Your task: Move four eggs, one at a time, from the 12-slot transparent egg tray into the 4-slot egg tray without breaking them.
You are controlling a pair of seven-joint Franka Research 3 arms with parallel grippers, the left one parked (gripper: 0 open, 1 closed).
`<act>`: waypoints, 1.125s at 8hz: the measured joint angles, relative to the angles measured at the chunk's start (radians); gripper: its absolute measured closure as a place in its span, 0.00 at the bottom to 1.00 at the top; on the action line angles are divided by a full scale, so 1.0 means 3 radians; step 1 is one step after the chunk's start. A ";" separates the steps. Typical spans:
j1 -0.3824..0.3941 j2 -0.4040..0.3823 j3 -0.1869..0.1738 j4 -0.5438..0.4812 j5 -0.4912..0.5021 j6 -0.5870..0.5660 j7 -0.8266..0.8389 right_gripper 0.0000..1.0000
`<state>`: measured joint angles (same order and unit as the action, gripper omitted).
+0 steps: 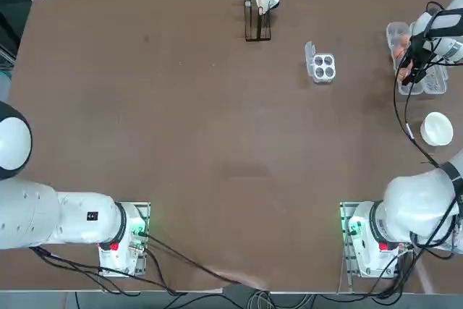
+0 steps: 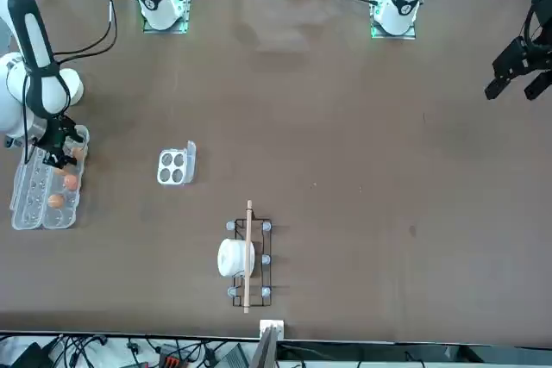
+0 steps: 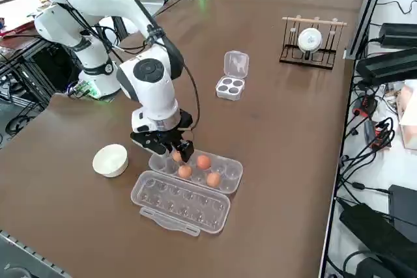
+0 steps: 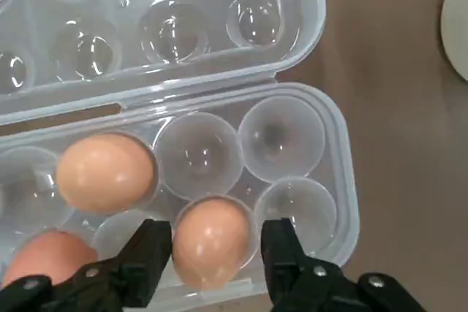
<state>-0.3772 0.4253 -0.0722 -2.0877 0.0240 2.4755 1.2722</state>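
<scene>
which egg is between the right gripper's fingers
The orange-brown egg nearest the long clear tray's end; the other eggs sit outside the right gripper's fingers.

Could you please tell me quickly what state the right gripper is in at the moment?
Right gripper: open, fingers on either side of an egg in the long tray; whether they touch it can't be told.

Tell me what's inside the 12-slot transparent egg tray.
In the cups of the 12-slot tray sit four orange-brown eggs. The right hand is over one of them, its fingers on either side. Cup bottoms beneath the eggs are covered and can't be seen.
</scene>
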 joint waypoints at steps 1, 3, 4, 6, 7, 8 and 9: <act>0.0000 0.0002 0.0000 0.0000 0.0000 0.0000 0.0003 0.26; 0.0000 0.0001 0.0003 0.0006 0.0001 0.0010 0.0006 0.35; -0.0001 -0.0004 0.0006 0.0014 0.0001 0.0012 0.0006 0.44; -0.0006 -0.0030 0.0003 0.0050 0.0001 -0.0056 0.0006 0.44; -0.0007 -0.0073 0.0003 0.0123 0.0001 -0.0187 0.0006 0.44; -0.0006 -0.0132 0.0004 0.0237 0.0001 -0.0371 0.0006 0.44; -0.0004 -0.0203 0.0005 0.0357 0.0001 -0.0579 0.0006 0.44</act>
<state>-0.3785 0.3643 -0.0706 -1.9807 0.0242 2.3019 1.2740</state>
